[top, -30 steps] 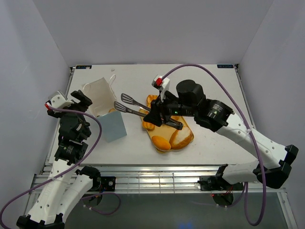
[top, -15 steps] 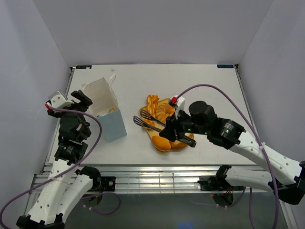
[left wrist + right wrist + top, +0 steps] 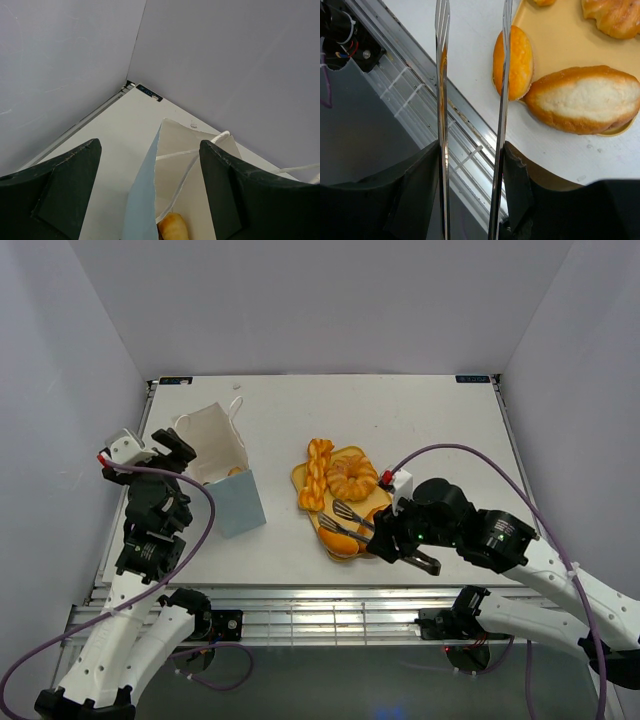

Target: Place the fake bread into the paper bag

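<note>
The paper bag (image 3: 213, 448) stands open at the left of the table, with one golden roll (image 3: 172, 227) of fake bread lying inside it. My left gripper (image 3: 168, 453) is open, and the bag's upper wall edge (image 3: 150, 170) rises beyond its fingers without touching them. More fake bread lies on the yellow tray (image 3: 300, 480): a braided twist (image 3: 318, 472), a ring doughnut (image 3: 353, 478) and oval rolls (image 3: 338, 538). My right gripper (image 3: 402, 541) holds metal tongs (image 3: 345, 520), part open. The tongs' arms (image 3: 441, 100) stand apart and empty beside a small roll (image 3: 513, 62) and a larger one (image 3: 585, 97).
The table's near edge and its metal rail (image 3: 415, 95) run right under the tongs. White walls enclose the table on the left, back and right. A purple cable (image 3: 450, 452) loops over the right arm.
My right arm has swung the tongs away from the bag, rightward and toward the near edge, and they now hang over the tray's front rolls. The left arm has not moved.
</note>
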{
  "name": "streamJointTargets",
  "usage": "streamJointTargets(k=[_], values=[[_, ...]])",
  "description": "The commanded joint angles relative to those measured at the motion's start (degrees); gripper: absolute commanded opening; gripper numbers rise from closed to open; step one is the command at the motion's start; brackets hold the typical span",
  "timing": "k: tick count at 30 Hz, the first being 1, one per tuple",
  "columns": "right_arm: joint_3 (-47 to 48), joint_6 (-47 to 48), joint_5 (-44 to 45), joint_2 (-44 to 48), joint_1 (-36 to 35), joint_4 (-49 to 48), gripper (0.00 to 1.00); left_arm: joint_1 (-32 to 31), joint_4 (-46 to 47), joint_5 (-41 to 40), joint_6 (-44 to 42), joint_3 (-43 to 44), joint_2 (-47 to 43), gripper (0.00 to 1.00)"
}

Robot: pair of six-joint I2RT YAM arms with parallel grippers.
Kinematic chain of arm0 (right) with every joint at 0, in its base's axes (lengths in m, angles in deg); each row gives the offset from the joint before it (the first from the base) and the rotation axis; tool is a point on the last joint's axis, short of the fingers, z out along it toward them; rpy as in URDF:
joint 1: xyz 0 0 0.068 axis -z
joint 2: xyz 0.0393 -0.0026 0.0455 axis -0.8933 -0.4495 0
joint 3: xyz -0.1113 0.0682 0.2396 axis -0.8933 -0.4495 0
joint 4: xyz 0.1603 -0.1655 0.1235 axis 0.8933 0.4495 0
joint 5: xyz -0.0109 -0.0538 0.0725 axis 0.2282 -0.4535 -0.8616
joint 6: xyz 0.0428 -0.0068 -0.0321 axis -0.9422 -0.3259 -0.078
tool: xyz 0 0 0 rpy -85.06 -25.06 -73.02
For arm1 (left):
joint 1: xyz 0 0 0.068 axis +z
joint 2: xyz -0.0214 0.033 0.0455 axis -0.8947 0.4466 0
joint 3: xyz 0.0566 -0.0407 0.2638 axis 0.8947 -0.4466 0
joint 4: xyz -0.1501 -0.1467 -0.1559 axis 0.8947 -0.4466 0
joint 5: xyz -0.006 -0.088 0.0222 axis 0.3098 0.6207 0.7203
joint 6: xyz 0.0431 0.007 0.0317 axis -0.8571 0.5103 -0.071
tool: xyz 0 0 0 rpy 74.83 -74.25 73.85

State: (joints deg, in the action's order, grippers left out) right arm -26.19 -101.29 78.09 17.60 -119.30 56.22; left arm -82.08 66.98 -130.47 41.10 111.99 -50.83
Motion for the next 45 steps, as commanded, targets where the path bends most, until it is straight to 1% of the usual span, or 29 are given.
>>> streamJointTargets(k=[1,6,15,26,33,45], values=[[0.5,-1.1,1.0,2.1,-0.3,3.6,0.56,-0.3,-0.8,1.3,0.4,1.5,0.5,0.89],[0.5,-1.5,1.7,2.8,-0.3,8.6,0.56,-0.3,-0.8,1.3,0.4,1.5,0.7,0.89],[-2.3,-1.6,1.7,4.9,-0.3,11.5,0.57,-0.5,-1.0,1.9,0.5,1.6,0.8,0.89],[-7.2,-1.1,1.3,3.9,-0.3,9.3,0.58,-0.5,-1.3,2.3,0.6,1.8,1.0,0.89],[-10.1,-1.0,0.1,2.8,-0.3,5.3,0.59,-0.5,-1.3,2.3,0.5,1.8,1.0,0.88],[-10.3,-0.7,0.9,0.1,-0.3,3.3,0.59,-0.6,-1.4,2.3,0.5,1.9,0.8,0.88]])
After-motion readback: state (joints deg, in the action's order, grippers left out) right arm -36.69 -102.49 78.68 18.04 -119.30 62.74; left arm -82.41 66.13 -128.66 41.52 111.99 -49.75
